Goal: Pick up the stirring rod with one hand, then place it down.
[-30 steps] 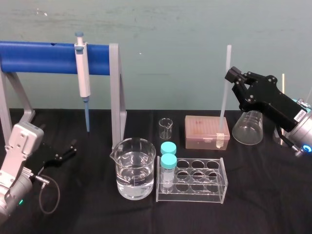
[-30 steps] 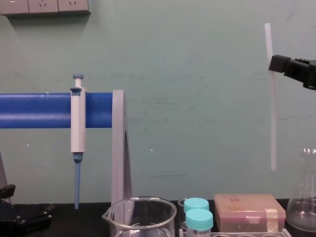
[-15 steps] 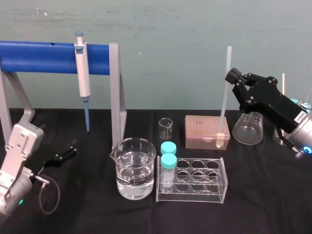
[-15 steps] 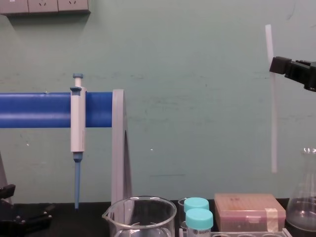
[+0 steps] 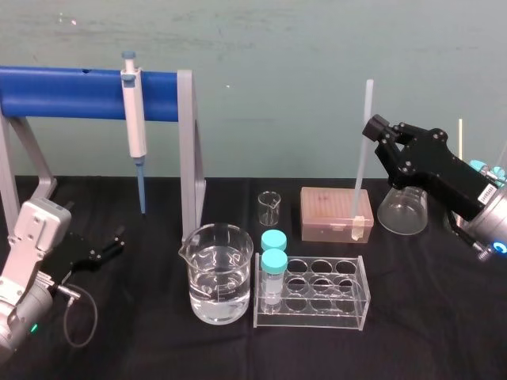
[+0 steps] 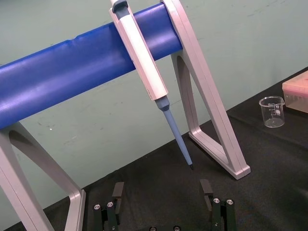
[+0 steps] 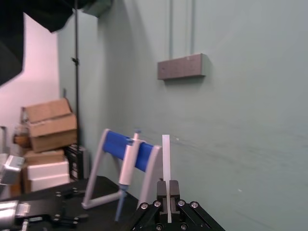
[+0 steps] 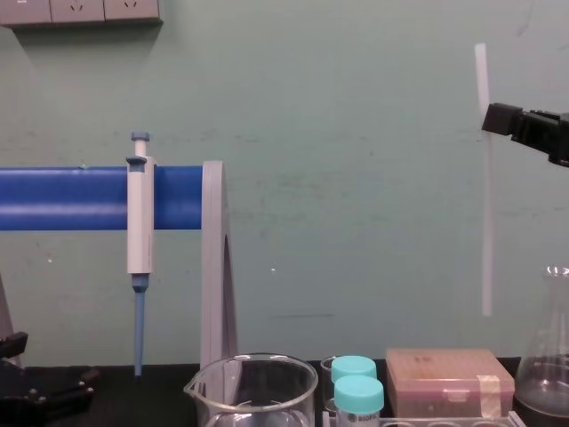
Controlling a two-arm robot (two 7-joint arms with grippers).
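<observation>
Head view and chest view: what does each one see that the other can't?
The head view lets you look down into the empty holes of the rack and at the water in the big beaker. The chest view gives the wall sockets and the air gap under the stirring rod, above the tip box. Both share the rod pinched nearly upright in the right gripper, the pipette on the blue bar, two teal-capped tubes, and the open left gripper parked at the left.

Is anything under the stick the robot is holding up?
Yes. The right gripper holds the stirring rod upright, and the pink box sits below its lower end, with a gap between.
</observation>
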